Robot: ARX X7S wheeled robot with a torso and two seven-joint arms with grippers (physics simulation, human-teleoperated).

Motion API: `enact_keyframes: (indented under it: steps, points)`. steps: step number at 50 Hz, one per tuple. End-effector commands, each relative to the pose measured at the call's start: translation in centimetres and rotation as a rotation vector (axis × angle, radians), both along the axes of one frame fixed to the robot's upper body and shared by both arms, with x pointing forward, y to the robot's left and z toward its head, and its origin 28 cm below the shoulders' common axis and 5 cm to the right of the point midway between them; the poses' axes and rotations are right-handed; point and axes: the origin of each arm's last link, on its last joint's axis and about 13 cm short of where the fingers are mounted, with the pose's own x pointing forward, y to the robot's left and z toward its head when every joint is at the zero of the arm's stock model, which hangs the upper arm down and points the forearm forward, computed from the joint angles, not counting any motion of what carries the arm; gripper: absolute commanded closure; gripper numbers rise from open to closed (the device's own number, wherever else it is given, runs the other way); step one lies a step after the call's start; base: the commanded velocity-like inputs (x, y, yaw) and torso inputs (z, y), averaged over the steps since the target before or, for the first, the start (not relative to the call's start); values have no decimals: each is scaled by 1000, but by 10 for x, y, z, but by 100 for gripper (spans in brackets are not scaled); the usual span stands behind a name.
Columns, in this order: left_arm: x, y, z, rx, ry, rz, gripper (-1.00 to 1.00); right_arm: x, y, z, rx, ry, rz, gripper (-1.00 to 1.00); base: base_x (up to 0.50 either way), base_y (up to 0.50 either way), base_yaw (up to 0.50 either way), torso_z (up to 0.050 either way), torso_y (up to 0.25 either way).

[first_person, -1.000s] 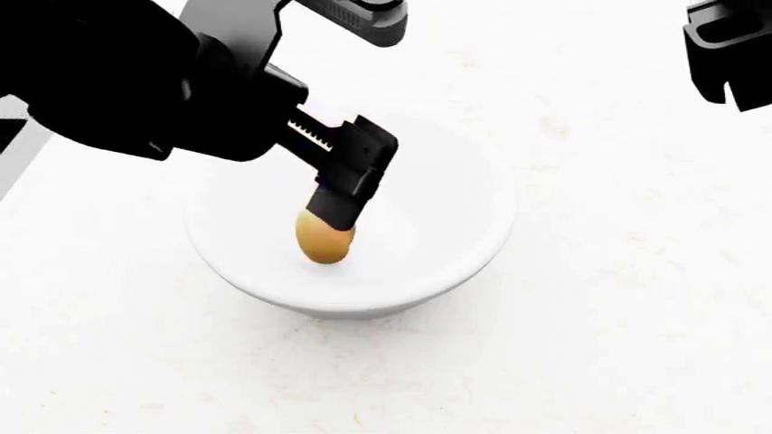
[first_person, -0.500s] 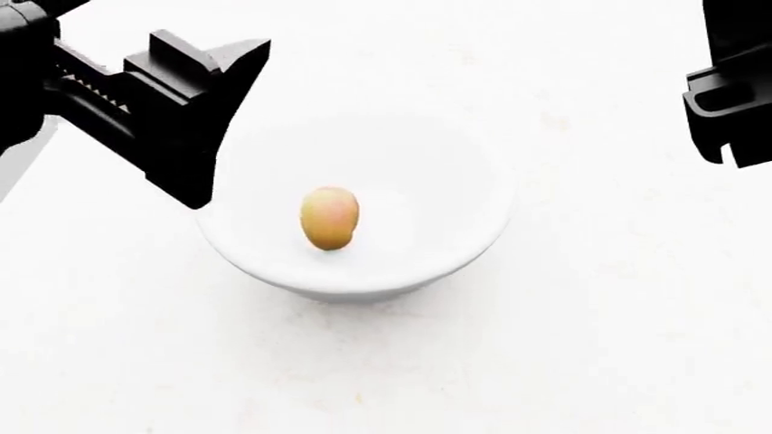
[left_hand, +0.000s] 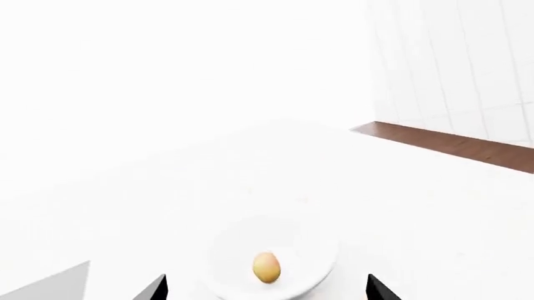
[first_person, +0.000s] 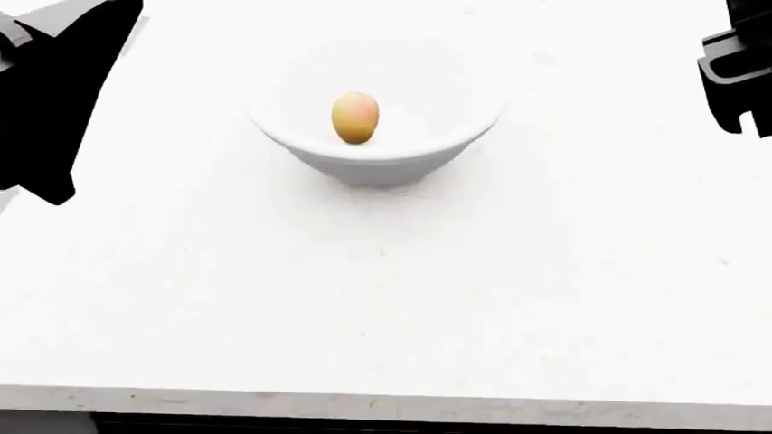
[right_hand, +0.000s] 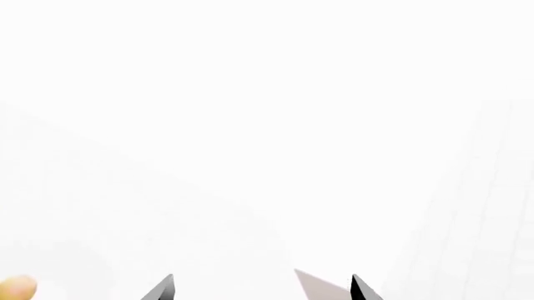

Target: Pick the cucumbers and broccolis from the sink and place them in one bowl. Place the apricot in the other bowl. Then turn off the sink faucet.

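Note:
The apricot (first_person: 354,117), yellow-orange with a pinkish blush, lies loose in the plain white bowl (first_person: 417,154) on the white counter. My left gripper (first_person: 61,99) is off to the left of the bowl, clear of it. In the left wrist view its two tips stand wide apart with nothing between them (left_hand: 267,292), and the bowl (left_hand: 317,262) and apricot (left_hand: 266,267) lie beyond them. My right gripper (first_person: 739,77) hangs at the right edge, open and empty (right_hand: 261,289). The apricot shows at that view's edge (right_hand: 17,289). The sink's grey edge shows at the left; the cucumbers, broccolis and faucet are out of view.
The white counter's front edge (first_person: 362,400) runs along the bottom of the head view. The left wrist view shows a tiled wall (left_hand: 467,69) and a brown strip (left_hand: 451,144) beyond the counter.
My left gripper has let go of the apricot, which now rests in the bowl, and has drawn back to the left. The head view has shifted, so the bowl sits higher in the picture.

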Motion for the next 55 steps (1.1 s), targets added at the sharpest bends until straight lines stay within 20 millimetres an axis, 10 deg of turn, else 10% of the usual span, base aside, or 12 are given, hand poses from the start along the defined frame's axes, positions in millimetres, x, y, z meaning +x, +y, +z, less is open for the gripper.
enact_keyframes:
  steps: [1, 55]
  points:
    - [-9, 4, 9, -48, -39, -36, -100, 0, 5, 9, -13, -32, 25, -100, 0, 500, 0, 0, 0]
    - [-8, 70, 24, -128, 24, 218, -100, -4, 17, 15, -44, -36, 56, -100, 0, 500, 0, 0, 0]
